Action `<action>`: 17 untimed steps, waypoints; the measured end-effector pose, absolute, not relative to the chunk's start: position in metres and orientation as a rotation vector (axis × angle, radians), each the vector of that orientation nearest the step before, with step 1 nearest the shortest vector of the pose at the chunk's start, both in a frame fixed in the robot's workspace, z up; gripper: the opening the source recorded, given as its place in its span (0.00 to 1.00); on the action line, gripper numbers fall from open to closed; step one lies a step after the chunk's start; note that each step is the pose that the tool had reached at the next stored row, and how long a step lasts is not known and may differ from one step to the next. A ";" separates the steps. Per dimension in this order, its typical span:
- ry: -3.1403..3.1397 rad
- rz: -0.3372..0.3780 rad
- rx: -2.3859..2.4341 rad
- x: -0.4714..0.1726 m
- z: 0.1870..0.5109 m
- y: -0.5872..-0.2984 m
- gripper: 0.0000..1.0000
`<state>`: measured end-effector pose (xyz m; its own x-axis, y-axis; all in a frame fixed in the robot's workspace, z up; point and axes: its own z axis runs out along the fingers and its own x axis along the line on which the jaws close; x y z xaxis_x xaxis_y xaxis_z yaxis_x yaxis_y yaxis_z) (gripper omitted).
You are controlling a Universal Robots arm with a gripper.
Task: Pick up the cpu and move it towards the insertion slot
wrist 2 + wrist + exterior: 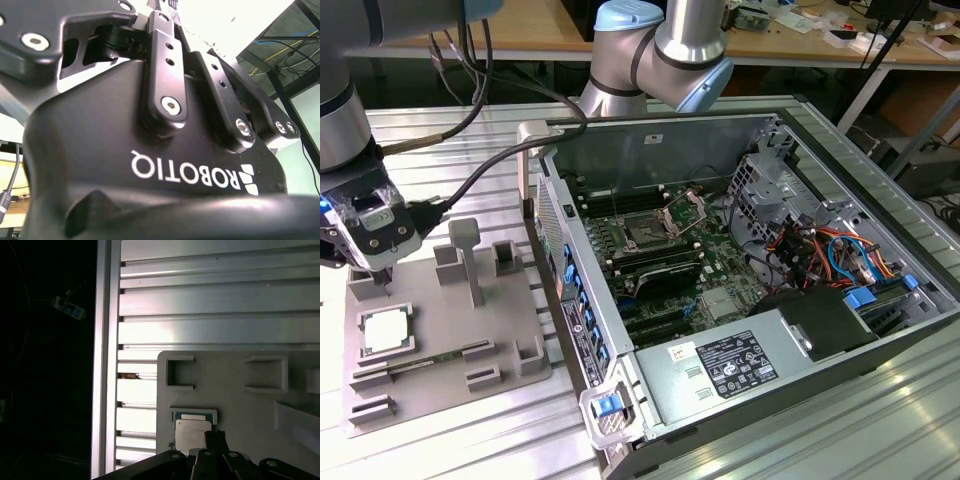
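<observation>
cpu (pixel 386 330) flat on tray (pixel 432 300), end effector (pixel 382 280) close

The exterior view is looking down from high and well back, taking in the grey tray (pixel 430 395), the gripper (pixel 380 278) over it, and the open computer case (pixel 740 250) beside the tray. The first wrist view is hanging close above the tray, facing down, sharing tray and cpu (pixel 191 434) with the exterior view. The second wrist view is pressing right against the gripper's black body, facing sideways.
</observation>
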<state>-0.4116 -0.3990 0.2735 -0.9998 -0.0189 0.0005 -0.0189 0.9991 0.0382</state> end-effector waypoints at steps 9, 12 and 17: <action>-3.140 -0.060 0.030 -0.413 0.270 -0.406 0.11; -3.140 -0.060 0.030 -0.413 0.269 -0.407 0.11; -3.140 -0.060 0.030 -0.413 0.267 -0.411 0.11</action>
